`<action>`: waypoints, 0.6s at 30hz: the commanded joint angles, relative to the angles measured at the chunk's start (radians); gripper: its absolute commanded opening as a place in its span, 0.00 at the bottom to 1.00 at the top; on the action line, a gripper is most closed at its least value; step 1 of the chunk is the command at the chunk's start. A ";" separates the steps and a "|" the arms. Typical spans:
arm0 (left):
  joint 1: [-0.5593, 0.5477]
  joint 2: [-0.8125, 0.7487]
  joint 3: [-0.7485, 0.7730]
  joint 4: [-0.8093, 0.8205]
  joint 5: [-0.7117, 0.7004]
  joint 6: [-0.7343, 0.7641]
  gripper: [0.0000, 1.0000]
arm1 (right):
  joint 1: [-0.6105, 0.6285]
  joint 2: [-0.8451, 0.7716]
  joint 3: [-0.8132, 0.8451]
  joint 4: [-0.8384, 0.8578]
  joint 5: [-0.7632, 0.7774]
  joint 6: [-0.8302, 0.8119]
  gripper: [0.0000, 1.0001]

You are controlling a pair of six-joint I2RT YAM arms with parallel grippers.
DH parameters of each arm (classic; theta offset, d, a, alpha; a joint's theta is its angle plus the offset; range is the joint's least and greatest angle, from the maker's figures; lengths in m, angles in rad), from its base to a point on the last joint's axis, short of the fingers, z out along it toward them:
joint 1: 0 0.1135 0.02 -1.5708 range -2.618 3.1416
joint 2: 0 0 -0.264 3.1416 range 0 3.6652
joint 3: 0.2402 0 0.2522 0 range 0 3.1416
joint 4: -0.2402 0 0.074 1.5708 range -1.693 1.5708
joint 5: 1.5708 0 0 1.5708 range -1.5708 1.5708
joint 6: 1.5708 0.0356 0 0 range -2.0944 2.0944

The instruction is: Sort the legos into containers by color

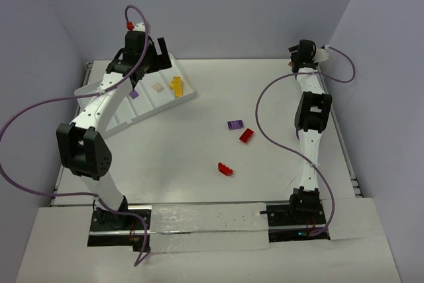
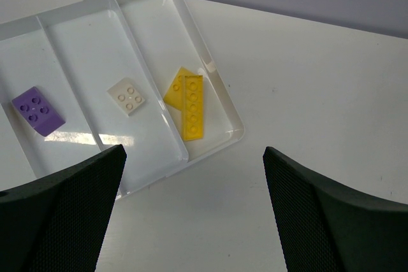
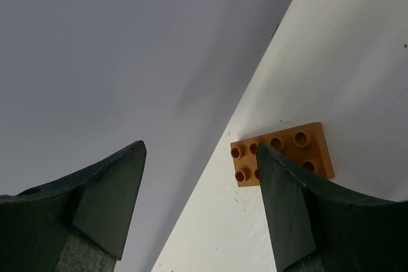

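Note:
The white divided tray lies at the far left. In the left wrist view the containers hold a purple lego, a beige lego and two yellow legos, each colour in its own compartment. My left gripper hangs open above the tray's near corner, with nothing in it. On the table lie a purple lego and two red legos. An orange lego rests at the table's far edge by the wall. My right gripper is open over it, one finger covering part of it.
Grey walls close the table at the back and both sides. The right arm stretches along the right edge to the far corner. Purple cables loop over the table beside both arms.

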 commanded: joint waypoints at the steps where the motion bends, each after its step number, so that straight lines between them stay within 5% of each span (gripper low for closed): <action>1: -0.004 0.008 0.055 0.025 -0.011 0.019 0.97 | 0.004 0.002 0.036 -0.015 0.034 0.040 0.77; 18: -0.004 -0.022 0.039 0.016 -0.034 0.035 0.97 | 0.000 -0.041 -0.046 -0.077 -0.017 0.089 0.76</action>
